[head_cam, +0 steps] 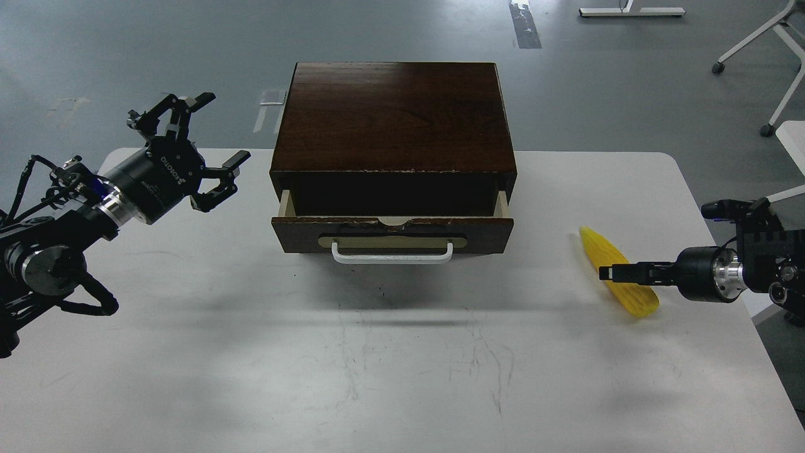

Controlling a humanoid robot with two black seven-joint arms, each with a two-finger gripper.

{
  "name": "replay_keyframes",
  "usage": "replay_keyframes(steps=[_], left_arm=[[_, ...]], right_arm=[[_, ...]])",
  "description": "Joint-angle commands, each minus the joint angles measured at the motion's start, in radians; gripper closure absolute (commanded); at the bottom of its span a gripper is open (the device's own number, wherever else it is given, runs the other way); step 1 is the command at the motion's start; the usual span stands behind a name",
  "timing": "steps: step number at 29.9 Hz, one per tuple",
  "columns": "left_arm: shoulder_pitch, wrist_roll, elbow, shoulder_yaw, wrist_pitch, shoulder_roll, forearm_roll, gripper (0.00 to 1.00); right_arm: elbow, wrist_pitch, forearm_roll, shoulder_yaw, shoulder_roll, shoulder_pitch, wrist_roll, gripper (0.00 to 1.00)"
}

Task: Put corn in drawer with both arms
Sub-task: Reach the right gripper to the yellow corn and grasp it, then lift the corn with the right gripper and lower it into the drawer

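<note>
The yellow corn lies on the white table, right of the box, pointed end toward the far side. The dark wood box stands at the table's middle back. Its drawer is pulled out a little, with a white handle and pale inner sides. My right gripper reaches in from the right and lies across the middle of the corn. It is seen edge-on as one thin bar. My left gripper is open and empty, left of the box, above the table.
Grey floor lies beyond the table. Chair legs with casters and a white desk edge stand at the far right. The table's right edge runs just behind my right wrist.
</note>
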Motion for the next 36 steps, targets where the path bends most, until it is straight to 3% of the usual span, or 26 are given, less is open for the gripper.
replay_keyframes(steps=[1, 4, 7, 12, 24, 28, 36], left_arm=[[0.0, 0.0, -0.001, -0.002, 0.0, 0.001, 0.001, 0.02], [0.0, 0.0, 0.001, -0.01, 0.0, 0.002, -0.001, 0.02], [0.0, 0.0, 0.002, -0.019, 0.0, 0.004, -0.001, 0.02], [0.0, 0.0, 0.002, -0.021, 0.0, 0.01, 0.001, 0.02], [-0.001, 0.0, 0.002, -0.021, 0.0, 0.009, 0.005, 0.02], [-0.001, 0.0, 0.002, -0.019, 0.0, 0.01, 0.005, 0.02], [-0.001, 0.0, 0.002, -0.018, 0.0, 0.012, 0.007, 0.02]], right_arm=[[-0.005, 0.0, 0.001, -0.007, 0.0, -0.003, 0.0, 0.46], [-0.005, 0.0, 0.0, -0.013, -0.001, -0.008, 0.0, 0.56], [-0.004, -0.002, 0.001, -0.03, -0.001, 0.001, 0.0, 0.85], [0.007, -0.003, 0.001, -0.027, 0.0, 0.035, 0.0, 0.99], [0.205, 0.007, 0.005, -0.079, 0.003, 0.532, 0.0, 0.99], [0.292, 0.007, 0.001, -0.18, 0.071, 0.708, 0.0, 0.98], [0.409, 0.007, -0.02, -0.3, 0.193, 0.894, 0.0, 0.98]])
